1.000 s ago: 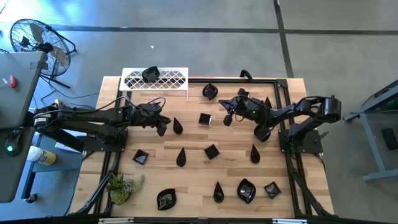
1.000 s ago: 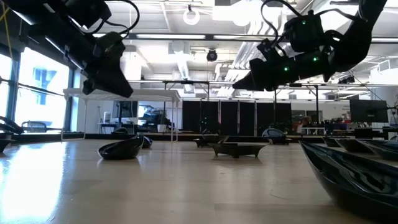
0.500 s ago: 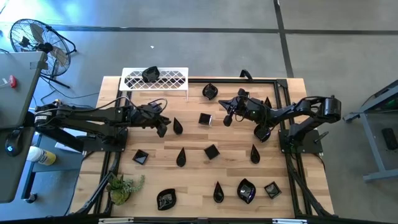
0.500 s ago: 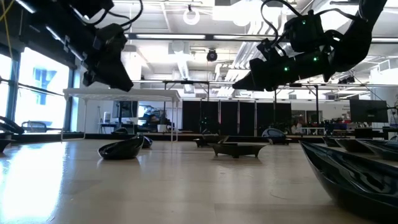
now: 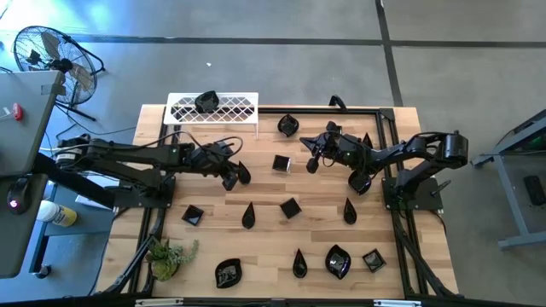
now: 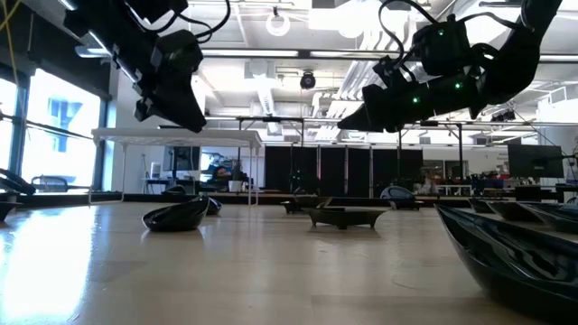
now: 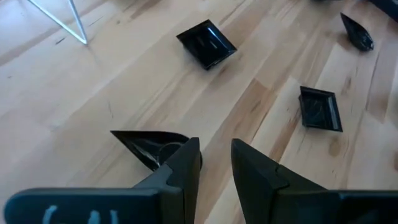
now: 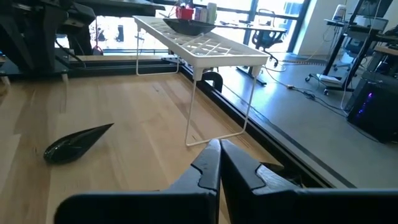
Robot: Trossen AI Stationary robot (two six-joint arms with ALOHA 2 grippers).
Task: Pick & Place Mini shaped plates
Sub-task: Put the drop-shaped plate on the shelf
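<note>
Hovering my left gripper (image 7: pixel 214 165), fingers parted and empty, over a teardrop plate (image 7: pixel 152 146) on the table (image 5: pixel 264 226); right gripper (image 8: pixel 219 163) shut, raised mid-table; wire rack (image 5: pixel 230 109) holds one black plate (image 5: pixel 206 101)

We're in a robotics lab, an open industrial hall. Bare concrete floor (image 5: pixel 256 21) surrounds the wooden table (image 5: pixel 264 230), with a standing fan (image 5: pixel 47 53) off in one corner. Exposed ducts and pipes (image 6: pixel 271 86) run under the ceiling, strip lights glowing. Long workbenches (image 6: pixel 181 137) and monitors (image 6: pixel 533 162) line the back, office chairs (image 8: pixel 268 38) near big windows (image 6: pixel 54 126), and cables (image 8: pixel 298 87) trail across the floor.
</note>
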